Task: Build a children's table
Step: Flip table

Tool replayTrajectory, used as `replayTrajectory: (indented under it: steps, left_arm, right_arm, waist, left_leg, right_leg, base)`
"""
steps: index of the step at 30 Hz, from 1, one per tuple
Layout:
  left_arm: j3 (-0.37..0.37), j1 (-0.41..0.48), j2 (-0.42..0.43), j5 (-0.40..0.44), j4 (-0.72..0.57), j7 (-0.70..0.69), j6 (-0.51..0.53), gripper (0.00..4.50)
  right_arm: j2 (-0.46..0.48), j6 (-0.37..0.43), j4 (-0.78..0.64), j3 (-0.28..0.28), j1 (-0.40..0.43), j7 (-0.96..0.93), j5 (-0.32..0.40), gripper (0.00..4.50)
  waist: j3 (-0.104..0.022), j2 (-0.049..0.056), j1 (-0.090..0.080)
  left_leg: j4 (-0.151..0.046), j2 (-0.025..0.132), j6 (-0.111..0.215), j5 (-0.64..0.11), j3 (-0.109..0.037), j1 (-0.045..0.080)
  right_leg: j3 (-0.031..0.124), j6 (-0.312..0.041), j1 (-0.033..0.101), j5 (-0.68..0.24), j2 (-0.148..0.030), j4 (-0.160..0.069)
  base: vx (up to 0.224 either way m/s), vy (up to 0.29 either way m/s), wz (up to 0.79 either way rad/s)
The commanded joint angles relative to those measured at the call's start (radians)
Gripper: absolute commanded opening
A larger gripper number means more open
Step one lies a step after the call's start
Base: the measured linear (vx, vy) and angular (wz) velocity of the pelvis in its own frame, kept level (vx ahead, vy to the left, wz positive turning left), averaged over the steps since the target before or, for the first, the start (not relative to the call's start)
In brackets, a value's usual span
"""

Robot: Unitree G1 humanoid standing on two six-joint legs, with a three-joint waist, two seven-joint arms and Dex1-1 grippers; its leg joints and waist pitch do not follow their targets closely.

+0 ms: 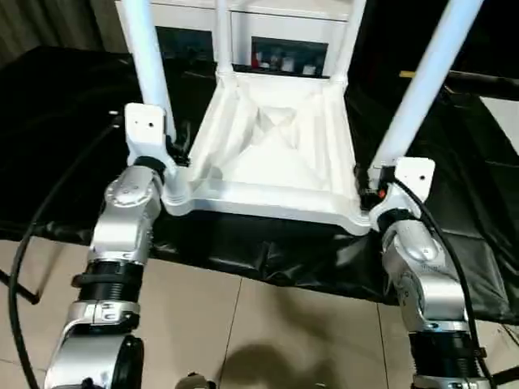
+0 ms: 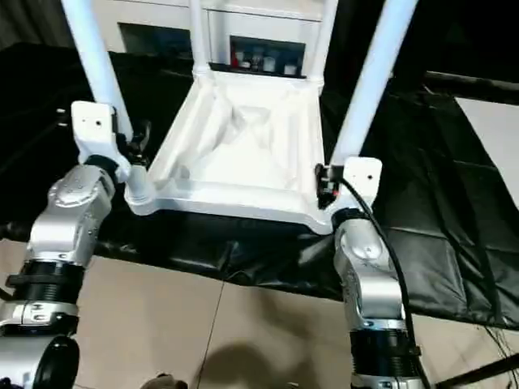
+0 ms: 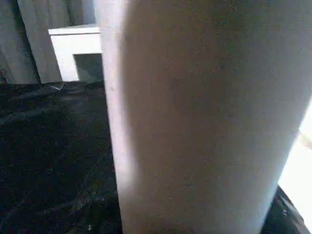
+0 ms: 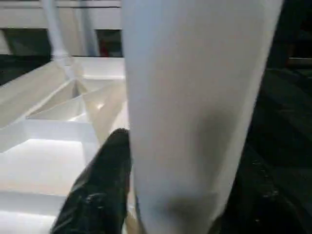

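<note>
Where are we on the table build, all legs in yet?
All four legs stand up from the upside-down top. The left gripper is at the near-left leg, the right gripper at the near-right leg. Whether they are fully seated cannot be told. Left: flipping the table upright.

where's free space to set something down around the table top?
Bare black cloth left of the table top and right of it, toward the white strip. Crowded at the near corners: left gripper and right gripper sit at the legs.
</note>
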Motion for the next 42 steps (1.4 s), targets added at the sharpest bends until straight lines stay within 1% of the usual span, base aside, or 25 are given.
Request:
replayTrajectory:
  steps: [1, 3, 5, 7, 10, 11, 13, 14, 15, 16, 17, 18, 20, 21, 25, 28, 31, 33, 34, 35, 36, 38, 39, 41, 42]
  left_arm:
    - [-0.024, 0.013, -0.008, -0.008, -0.049, -0.028, -0.037, 1.8]
    - [-0.023, 0.037, -0.012, -0.023, -0.08, -0.043, -0.038, 1.8]
    - [-0.019, 0.068, -0.017, -0.039, -0.119, -0.052, -0.029, 1.8]
    - [-0.014, 0.11, -0.022, -0.054, -0.164, -0.055, -0.015, 2.36]
    - [-0.01, 0.154, -0.028, -0.076, -0.203, -0.072, 0.003, 2.56]
    - [-0.007, 0.172, -0.03, -0.08, -0.214, -0.074, 0.004, 2.61]
    - [-0.012, 0.207, -0.025, -0.073, -0.23, -0.078, -0.003, 2.84]
    - [-0.008, 0.22, -0.026, -0.078, -0.238, -0.077, -0.004, 2.94]
    - [-0.009, 0.236, -0.024, -0.079, -0.254, -0.076, 0.002, 2.94]
    - [-0.007, 0.244, -0.024, -0.079, -0.262, -0.071, 0.005, 2.98]
    - [-0.003, 0.255, -0.028, -0.081, -0.274, -0.064, 0.009, 3.16]
    - [-0.002, 0.256, -0.028, -0.082, -0.276, -0.063, 0.01, 3.29]
    - [-0.001, 0.288, -0.026, -0.079, -0.304, -0.065, 0.015, 3.29]
    - [0.001, 0.304, -0.026, -0.077, -0.312, -0.064, 0.01, 3.29]
    - [0.017, 0.344, -0.028, -0.078, -0.325, -0.052, -0.004, 3.29]
    - [0.02, 0.354, -0.021, -0.079, -0.324, -0.057, -0.008, 3.29]
    - [0.022, 0.347, -0.022, -0.086, -0.329, -0.06, 0.001, 3.29]
    - [0.023, 0.343, -0.025, -0.093, -0.333, -0.061, 0.007, 3.29]
    - [0.021, 0.341, -0.029, -0.1, -0.341, -0.065, 0.013, 3.13]
    - [0.021, 0.34, -0.029, -0.101, -0.342, -0.065, 0.013, 3.02]
    - [0.019, 0.341, -0.03, -0.101, -0.344, -0.065, 0.016, 2.93]
    - [0.016, 0.344, -0.034, -0.111, -0.349, -0.074, 0.022, 2.75]
    - [0.014, 0.345, -0.033, -0.11, -0.351, -0.075, 0.024, 2.75]
    - [0.01, 0.352, -0.03, -0.111, -0.358, -0.079, 0.037, 2.51]
    - [0.009, 0.355, -0.028, -0.111, -0.361, -0.08, 0.042, 2.45]
  right_arm:
    - [0.01, -0.036, -0.06, 0.033, -0.015, 0.035, 0.029, 2.83]
    - [0.0, -0.048, -0.062, 0.037, -0.014, 0.036, 0.017, 2.97]
    - [-0.009, -0.067, -0.071, 0.041, -0.003, 0.06, 0.02, 3.03]
    - [-0.016, -0.087, -0.082, 0.04, 0.02, 0.09, 0.03, 3.08]
    - [-0.024, -0.108, -0.091, 0.037, 0.048, 0.13, 0.047, 3.08]
    - [-0.03, -0.126, -0.096, 0.036, 0.061, 0.142, 0.049, 3.34]
    - [-0.039, -0.145, -0.104, 0.034, 0.088, 0.174, 0.07, 3.41]
    - [-0.037, -0.147, -0.106, 0.031, 0.096, 0.185, 0.084, 3.48]
    - [-0.038, -0.144, -0.105, 0.032, 0.1, 0.181, 0.079, 3.48]
    - [-0.037, -0.142, -0.103, 0.033, 0.099, 0.172, 0.071, 3.61]
    - [-0.036, -0.139, -0.101, 0.034, 0.1, 0.161, 0.06, 3.84]
    - [-0.036, -0.139, -0.101, 0.034, 0.1, 0.16, 0.058, 3.87]
    - [-0.034, -0.157, -0.092, 0.031, 0.106, 0.157, 0.045, 3.87]
    - [-0.032, -0.165, -0.085, 0.03, 0.109, 0.152, 0.04, 3.87]
    - [-0.031, -0.178, -0.073, 0.018, 0.123, 0.119, 0.022, 3.87]
    - [-0.037, -0.196, -0.051, -0.003, 0.126, 0.071, -0.008, 3.87]
    - [-0.035, -0.222, -0.036, -0.028, 0.129, 0.033, -0.024, 3.87]
    - [-0.028, -0.23, -0.035, -0.042, 0.133, 0.032, -0.009, 3.87]
    - [-0.018, -0.237, -0.037, -0.058, 0.146, 0.048, 0.024, 3.87]
    - [-0.017, -0.237, -0.037, -0.059, 0.148, 0.05, 0.028, 3.87]
    - [-0.017, -0.237, -0.041, -0.055, 0.155, 0.068, 0.04, 3.87]
    - [-0.021, -0.247, -0.058, -0.044, 0.175, 0.111, 0.062, 3.87]
    - [-0.022, -0.247, -0.065, -0.043, 0.182, 0.121, 0.07, 3.87]
    - [-0.037, -0.241, -0.095, -0.044, 0.214, 0.144, 0.088, 3.87]
    - [-0.045, -0.235, -0.111, -0.045, 0.231, 0.159, 0.102, 3.87]
  waist:
    - [-0.078, 0.01, -0.005]
    - [-0.078, 0.014, -0.007]
    - [-0.079, 0.015, -0.009]
    - [-0.08, 0.014, -0.013]
    - [-0.081, 0.013, -0.018]
    - [-0.08, 0.016, -0.02]
    - [-0.077, 0.014, -0.023]
    - [-0.077, 0.014, -0.023]
    - [-0.076, 0.017, -0.024]
    - [-0.075, 0.017, -0.025]
    - [-0.075, 0.017, -0.026]
    - [-0.074, 0.017, -0.027]
    - [-0.074, 0.017, -0.027]
    - [-0.074, 0.019, -0.027]
    - [-0.073, 0.017, -0.029]
    - [-0.073, 0.015, -0.03]
    - [-0.073, 0.017, -0.029]
    - [-0.072, 0.017, -0.028]
    - [-0.073, 0.017, -0.028]
    - [-0.073, 0.017, -0.028]
    - [-0.074, 0.02, -0.028]
    - [-0.074, 0.017, -0.027]
    - [-0.074, 0.021, -0.027]
    - [-0.073, 0.016, -0.027]
    - [-0.073, 0.016, -0.026]
  left_leg:
    - [-0.063, 0.005, 0.001, -0.127, 0.005, 0.016]
    - [-0.063, 0.006, 0.001, -0.126, 0.004, 0.016]
    - [-0.062, 0.005, 0.001, -0.121, 0.005, 0.015]
    - [-0.061, 0.007, 0.009, -0.109, 0.004, 0.011]
    - [-0.059, 0.007, 0.03, -0.096, 0.006, 0.01]
    - [-0.059, 0.006, 0.033, -0.105, 0.007, 0.012]
    - [-0.062, 0.008, 0.039, -0.135, 0.007, 0.014]
    - [-0.062, 0.008, 0.039, -0.135, 0.007, 0.014]
    - [-0.063, 0.009, 0.038, -0.153, 0.007, 0.015]
    - [-0.064, 0.009, 0.035, -0.157, 0.007, 0.015]
    - [-0.064, 0.009, 0.03, -0.167, 0.007, 0.016]
    - [-0.065, 0.009, 0.027, -0.171, 0.007, 0.017]
    - [-0.066, 0.01, 0.019, -0.184, 0.007, 0.017]
    - [-0.066, 0.01, 0.018, -0.185, 0.006, 0.017]
    - [-0.067, 0.008, 0.015, -0.186, 0.006, 0.015]
    - [-0.067, 0.007, 0.013, -0.193, 0.007, 0.016]
    - [-0.066, 0.006, 0.01, -0.196, 0.008, 0.017]
    - [-0.067, 0.006, 0.009, -0.198, 0.007, 0.017]
    - [-0.067, 0.007, 0.014, -0.201, 0.007, 0.017]
    - [-0.067, 0.006, 0.016, -0.2, 0.007, 0.016]
    - [-0.066, 0.006, 0.017, -0.197, 0.006, 0.016]
    - [-0.066, 0.006, 0.024, -0.195, 0.007, 0.014]
    - [-0.066, 0.006, 0.025, -0.193, 0.006, 0.014]
    - [-0.066, 0.007, 0.029, -0.195, 0.006, 0.014]
    - [-0.067, 0.008, 0.03, -0.197, 0.006, 0.014]
  right_leg:
    - [0.041, -0.159, 0.059, 0.024, -0.058, -0.071]
    - [0.041, -0.163, 0.06, 0.027, -0.059, -0.069]
    - [0.04, -0.168, 0.061, 0.043, -0.058, -0.068]
    - [0.04, -0.175, 0.065, 0.082, -0.057, -0.065]
    - [0.039, -0.185, 0.067, 0.119, -0.058, -0.064]
    - [0.038, -0.186, 0.064, 0.098, -0.055, -0.066]
    - [0.039, -0.183, 0.064, 0.049, -0.057, -0.073]
    - [0.039, -0.183, 0.064, 0.049, -0.057, -0.073]
    - [0.039, -0.178, 0.061, 0.004, -0.057, -0.077]
    - [0.039, -0.176, 0.06, -0.009, -0.056, -0.078]
    - [0.039, -0.174, 0.058, -0.033, -0.055, -0.08]
    - [0.039, -0.172, 0.057, -0.044, -0.055, -0.081]
    - [0.04, -0.164, 0.056, -0.071, -0.056, -0.083]
    - [0.04, -0.163, 0.054, -0.072, -0.056, -0.083]
    - [0.04, -0.153, 0.054, -0.07, -0.054, -0.084]
    - [0.04, -0.144, 0.052, -0.085, -0.053, -0.086]
    - [0.04, -0.138, 0.05, -0.09, -0.052, -0.086]
    - [0.04, -0.134, 0.051, -0.093, -0.052, -0.086]
    - [0.04, -0.132, 0.051, -0.086, -0.053, -0.085]
    - [0.039, -0.132, 0.051, -0.083, -0.053, -0.085]
    - [0.039, -0.133, 0.051, -0.079, -0.053, -0.085]
    - [0.039, -0.137, 0.053, -0.067, -0.054, -0.085]
    - [0.039, -0.139, 0.053, -0.064, -0.053, -0.084]
    - [0.038, -0.141, 0.053, -0.065, -0.053, -0.085]
    - [0.038, -0.141, 0.054, -0.069, -0.054, -0.085]
  base:
    - [0.0, 0.0, 0.0]
    - [0.0, 0.0, 0.0]
    - [0.0, 0.0, 0.0]
    - [0.0, 0.0, 0.0]
    - [0.0, 0.0, 0.0]
    - [0.0, 0.0, 0.0]
    - [0.0, 0.0, 0.0]
    - [0.0, 0.0, 0.0]
    - [0.0, 0.0, 0.0]
    - [0.0, 0.0, 0.0]
    - [0.0, 0.0, 0.0]
    - [0.0, 0.0, 0.0]
    - [0.0, 0.0, 0.0]
    - [0.0, 0.0, 0.0]
    - [0.0, 0.0, 0.0]
    - [0.0, 0.0, 0.0]
    - [0.0, 0.0, 0.0]
    - [0.0, 0.0, 0.0]
    - [0.0, 0.0, 0.0]
    - [0.0, 0.0, 0.0]
    - [0.0, 0.0, 0.0]
    - [0.0, 0.0, 0.0]
    - [0.0, 0.0, 0.0]
    - [0.0, 0.0, 0.0]
    - [0.0, 0.0, 0.0]
